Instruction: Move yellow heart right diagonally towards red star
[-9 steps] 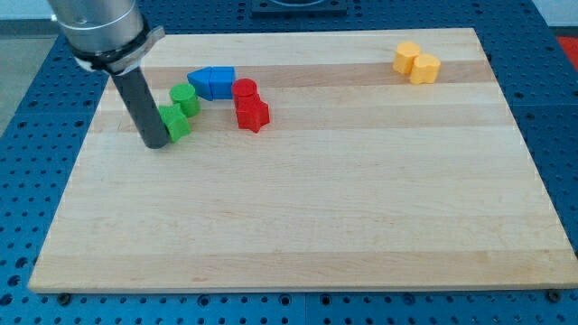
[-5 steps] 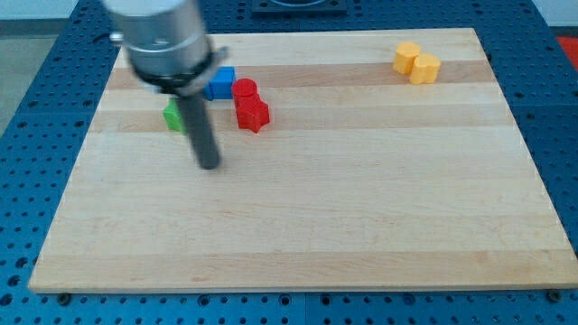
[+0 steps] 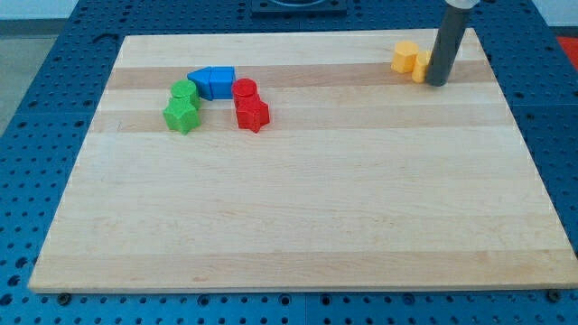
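Two yellow blocks sit at the view's top right. The left one (image 3: 405,56) shows in full; the right one (image 3: 421,63) is mostly hidden behind my rod, so I cannot tell which is the heart. My tip (image 3: 436,84) rests on the board right against the right yellow block's right side. The red star (image 3: 252,115) lies far off at the view's upper left, with a red cylinder (image 3: 244,89) just above it.
Two blue blocks (image 3: 211,82) lie side by side left of the red cylinder. A green cylinder (image 3: 184,92) and a green star (image 3: 181,115) sit at the far left of that cluster. The wooden board (image 3: 298,208) rests on a blue perforated table.
My rod has swept from the green blocks at the left across the board to the yellow blocks at the top right. The green star has moved slightly up and right.
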`<action>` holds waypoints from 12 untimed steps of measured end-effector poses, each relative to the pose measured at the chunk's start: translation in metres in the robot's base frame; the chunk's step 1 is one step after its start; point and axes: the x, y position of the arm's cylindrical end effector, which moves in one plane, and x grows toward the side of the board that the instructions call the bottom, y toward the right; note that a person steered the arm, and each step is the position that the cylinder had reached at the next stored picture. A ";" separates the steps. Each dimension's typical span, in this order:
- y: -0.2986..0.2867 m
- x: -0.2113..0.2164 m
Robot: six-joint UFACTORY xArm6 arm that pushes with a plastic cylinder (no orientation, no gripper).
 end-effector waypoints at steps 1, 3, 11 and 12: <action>0.029 0.000; 0.047 -0.023; -0.066 0.037; -0.081 0.072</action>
